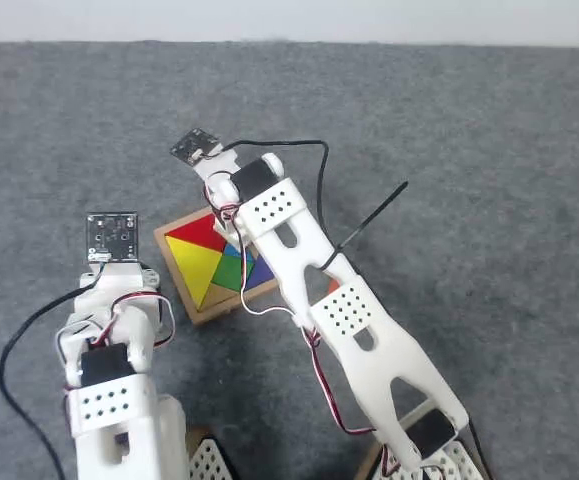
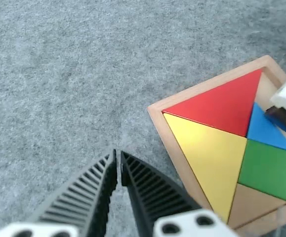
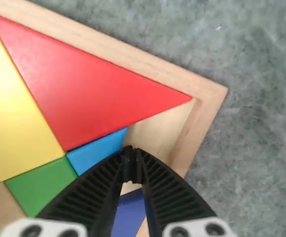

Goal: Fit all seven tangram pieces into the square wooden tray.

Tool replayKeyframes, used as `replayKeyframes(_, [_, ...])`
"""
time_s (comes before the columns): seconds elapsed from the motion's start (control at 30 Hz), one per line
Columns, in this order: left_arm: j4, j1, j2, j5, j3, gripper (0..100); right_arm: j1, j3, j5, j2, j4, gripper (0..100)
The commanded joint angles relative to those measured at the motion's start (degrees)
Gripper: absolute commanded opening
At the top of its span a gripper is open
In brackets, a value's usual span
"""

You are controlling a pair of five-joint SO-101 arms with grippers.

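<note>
The square wooden tray (image 1: 177, 278) lies on grey carpet. A red triangle (image 1: 197, 232), a yellow triangle (image 1: 194, 268), a green square (image 1: 229, 272) and a dark blue piece (image 1: 261, 270) lie in it. My right arm (image 1: 299, 260) stretches over it. My right gripper (image 3: 132, 150) is shut, with its tips at the edge of the light blue triangle (image 3: 96, 150) beside a bare wooden slot (image 3: 162, 131). My left gripper (image 2: 118, 163) is shut over the carpet, just off the tray's rim (image 2: 207, 86). Another bare wooden gap (image 2: 254, 202) shows below the green square (image 2: 268, 168).
A small orange patch (image 1: 332, 287) shows beside the right arm, mostly hidden by it. A thin black rod (image 1: 374, 215) sticks out to the right of that arm. Open carpet spreads to the left, behind and to the right of the tray.
</note>
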Motion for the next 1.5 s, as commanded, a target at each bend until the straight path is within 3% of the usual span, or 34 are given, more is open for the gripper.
replayKeyframes(0.0, [-1.5,-0.3,-1.1,-0.4,-0.5,1,2.1,-2.8,0.8,-6.8,2.4,0.6])
replayKeyframes(0.27, [-1.5,-0.3,-1.1,-0.4,-0.5,1,6.1,-2.7,0.7,-10.5,2.2,2.0])
replayKeyframes(0.43, [-1.5,-0.3,-1.1,-0.4,-0.5,1,5.2,-2.7,1.0,-6.6,1.3,20.3])
replayKeyframes(0.5, [-1.5,-0.3,-1.1,-0.4,-0.5,1,4.8,-2.7,0.7,-5.1,0.4,22.2])
replayKeyframes(0.8, [-1.5,-0.3,-1.1,-0.4,-0.5,1,1.8,-2.7,0.5,-3.2,-0.3,15.5])
replayKeyframes(1.1, [-1.4,-0.3,-1.1,-0.4,-0.5,1,4.7,-2.7,0.4,-0.2,0.5,12.1])
replayKeyframes(1.2, [-1.4,-0.3,-1.1,-0.4,-0.5,1,5.6,-2.7,-3.0,-0.8,1.0,0.0])
replayKeyframes(1.47, [-1.4,-0.3,-1.1,-0.4,-0.5,1,7.3,-2.7,-15.9,-1.6,2.4,0.6])
